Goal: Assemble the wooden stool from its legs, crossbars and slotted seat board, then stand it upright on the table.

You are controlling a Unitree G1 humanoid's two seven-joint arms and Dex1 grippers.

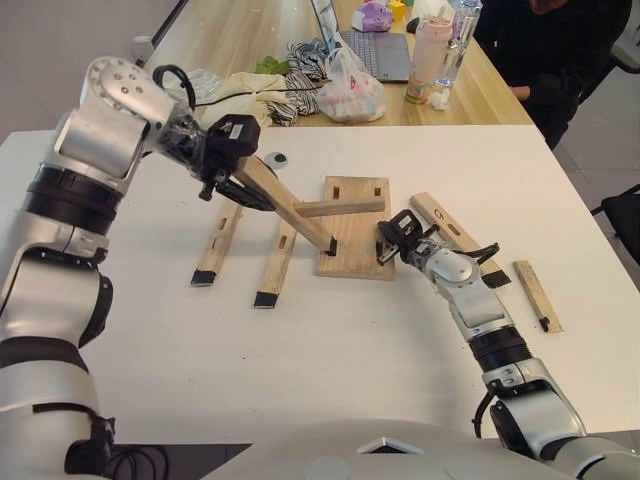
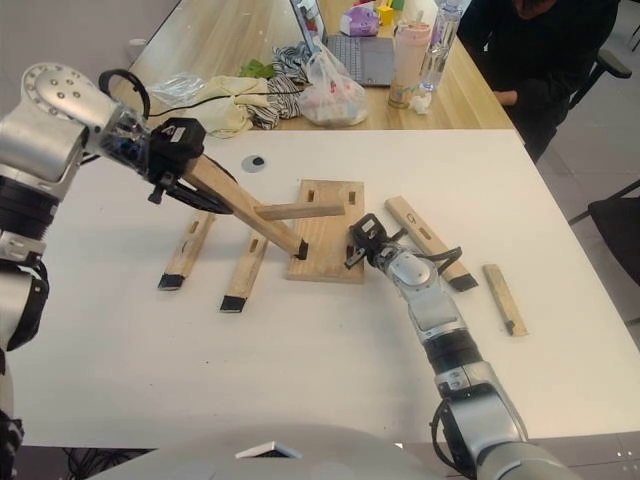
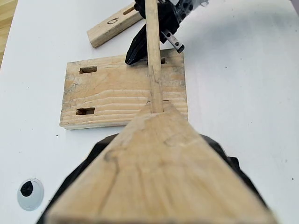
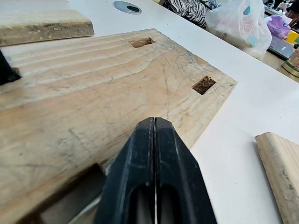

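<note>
**Leg tilted onto the board, right gripper at its right edge**

Starting at my left gripper (image 1: 232, 170): the fingers are clamped on the upper end of a leg (image 1: 290, 210). I'm holding it high, out over the table to the left of the seat board (image 1: 355, 262). The leg's long axis slopes down and to my right. Its black-tipped lower end meets the board near the left edge, at the near end. A crossbar (image 1: 340, 207) sticks out sideways from the leg's middle and hangs over the board.

Now my right gripper (image 4: 154, 128): fingers pressed flat together with nothing between them, tips at the middle of the board's right edge. That makes the right arm the nearer one to the board, and I read it as steadying the board while the left steers the leg.

The board lies flat, and its slots (image 4: 203, 85) are open on the far side. What I can't make out is whether the leg's tip sits in a slot or only on the surface. From my left wrist the leg itself blocks the contact point.

Further out, two loose legs (image 1: 218, 245) lie left of the board. Another leg (image 1: 447, 225) lies just right of it, with a short bar (image 1: 537, 295) beyond that.
</note>
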